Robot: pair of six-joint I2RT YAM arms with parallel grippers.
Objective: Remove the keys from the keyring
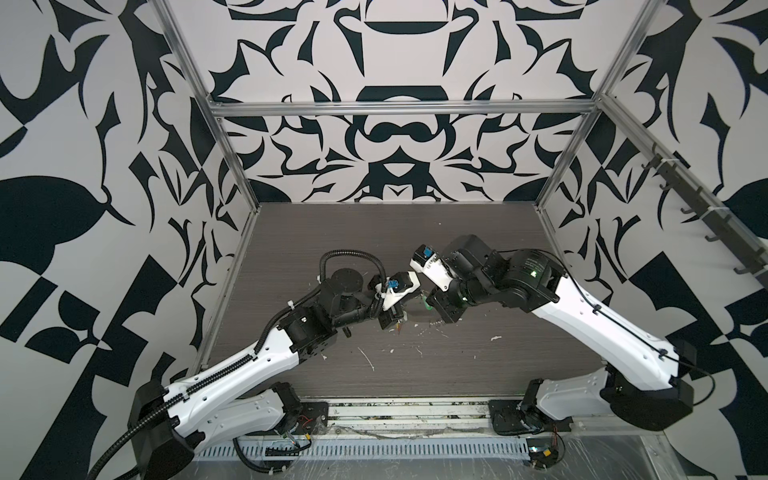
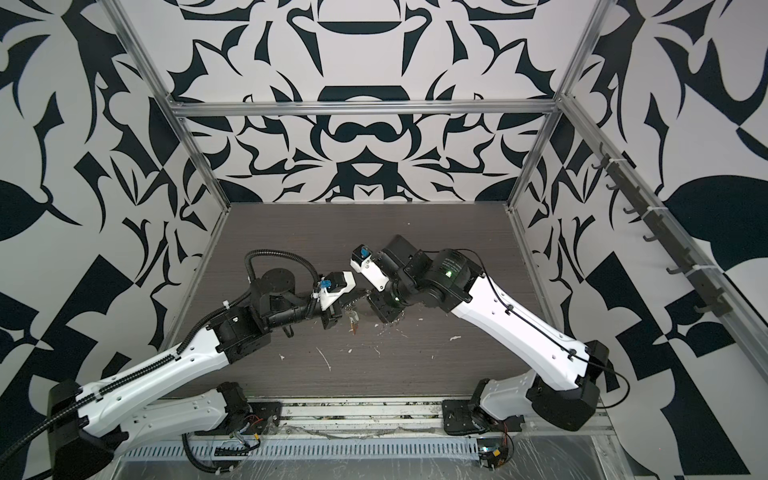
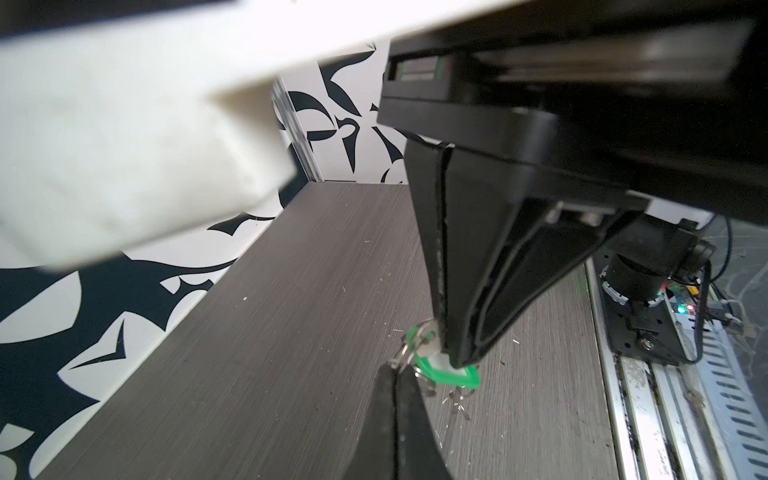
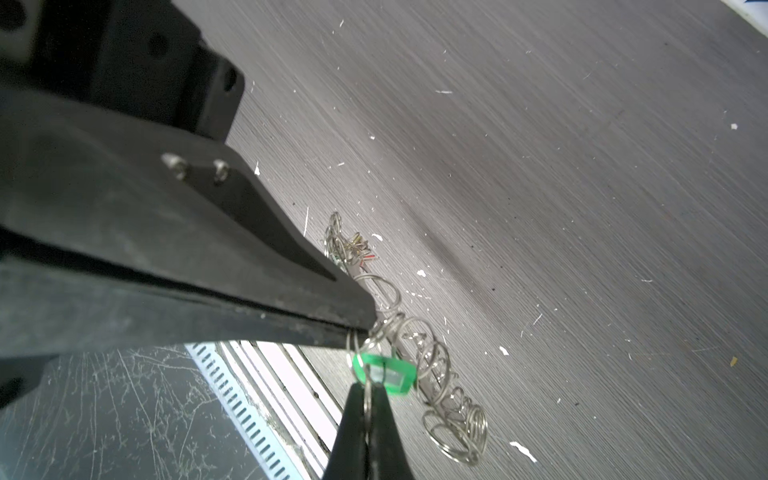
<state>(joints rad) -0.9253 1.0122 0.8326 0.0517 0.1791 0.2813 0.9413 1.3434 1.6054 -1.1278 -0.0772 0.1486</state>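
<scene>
The keyring [image 4: 419, 365] hangs edge-on between both grippers, and its wire loops [image 4: 457, 432] trail down toward the dark table [image 4: 582, 208]. My left gripper [image 3: 395, 368] is shut on one wire loop at the rim; in the right wrist view the left gripper [image 4: 365, 328] comes in from the side. My right gripper [image 4: 368, 386] is shut on the wire loop that carries a green tag [image 4: 390, 376]. The green tag [image 3: 449, 376] also shows under the right gripper [image 3: 453, 361]. Small keys [image 4: 357, 243] with a red-orange bit dangle at the keyring's far end. In a top view the keys [image 2: 354, 320] hang between the two arms.
White scraps [image 1: 368, 359] and thin slivers litter the table [image 1: 457, 365] in front of the grippers. A metal rail and slotted cable duct [image 1: 374, 449] run along the front edge. Aluminium frame posts [image 1: 232, 266] border the table's sides.
</scene>
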